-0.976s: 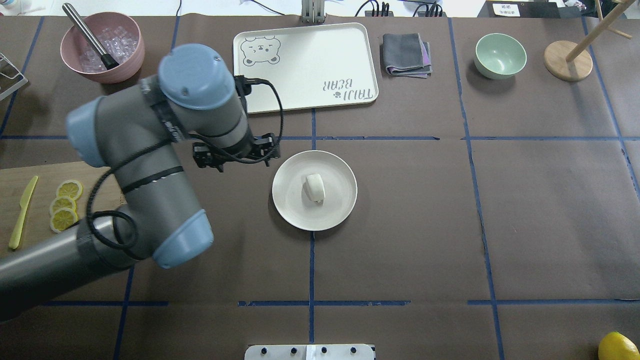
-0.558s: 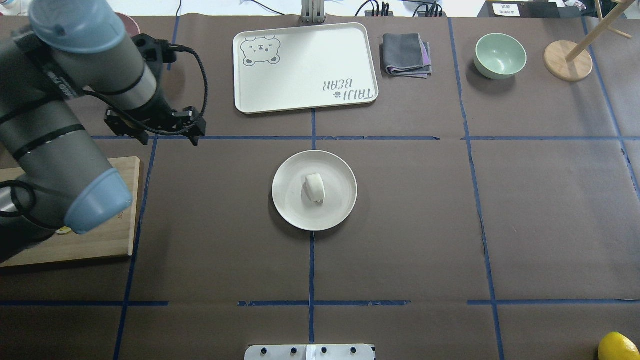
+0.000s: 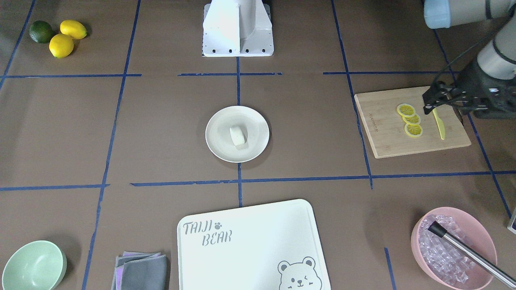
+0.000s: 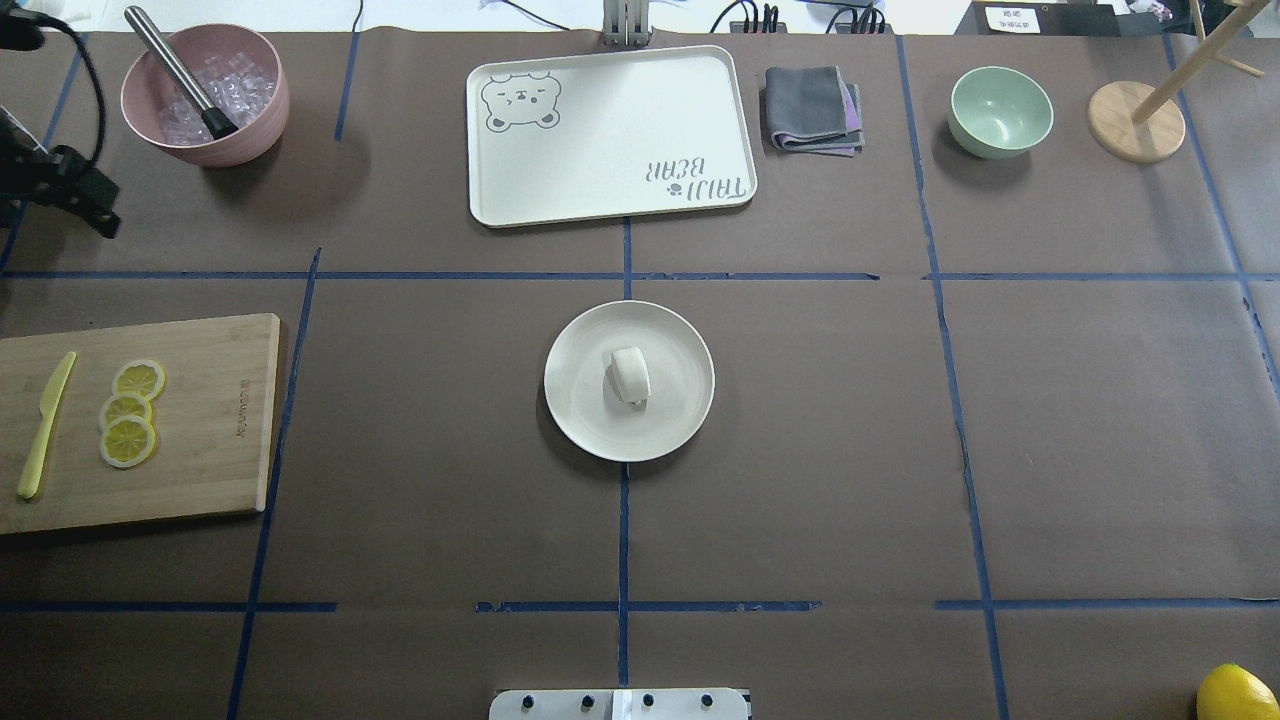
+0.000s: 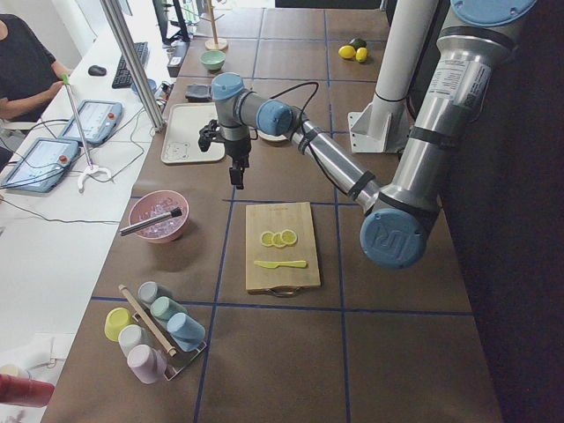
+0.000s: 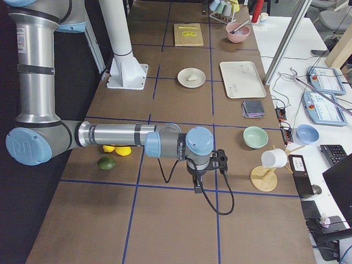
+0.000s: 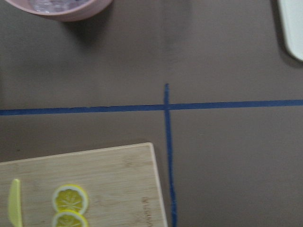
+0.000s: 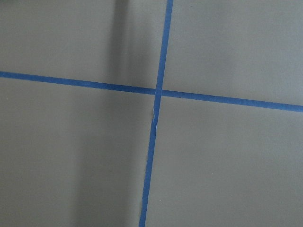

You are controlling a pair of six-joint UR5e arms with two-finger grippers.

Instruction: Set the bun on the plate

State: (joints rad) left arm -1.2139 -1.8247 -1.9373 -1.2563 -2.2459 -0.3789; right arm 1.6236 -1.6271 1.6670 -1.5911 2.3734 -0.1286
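Note:
The small white bun (image 4: pixel 630 375) lies near the middle of the round cream plate (image 4: pixel 680 420), which sits at the table's centre; both also show in the front view as bun (image 3: pixel 238 136) and plate (image 3: pixel 258 145). My left gripper (image 3: pixel 442 110) hangs open and empty above the wooden board, far from the plate. Only part of it shows at the overhead view's left edge. My right gripper (image 6: pixel 196 188) appears only in the exterior right view, over bare table far from the plate; it is empty, but I cannot tell whether it is open or closed.
A wooden cutting board (image 4: pixel 200 470) holds lemon slices (image 4: pixel 128 412) and a yellow knife (image 4: pixel 45 425). A pink bowl (image 4: pixel 250 120) of ice, a bear-printed tray (image 4: pixel 610 190), a grey cloth (image 4: pixel 812 108) and a mint bowl (image 4: pixel 1000 110) line the far side. A lemon (image 4: pixel 1238 693) lies front right.
My left arm has swung away from beside the plate to the far left, almost out of the overhead view. The bun and plate have not moved.

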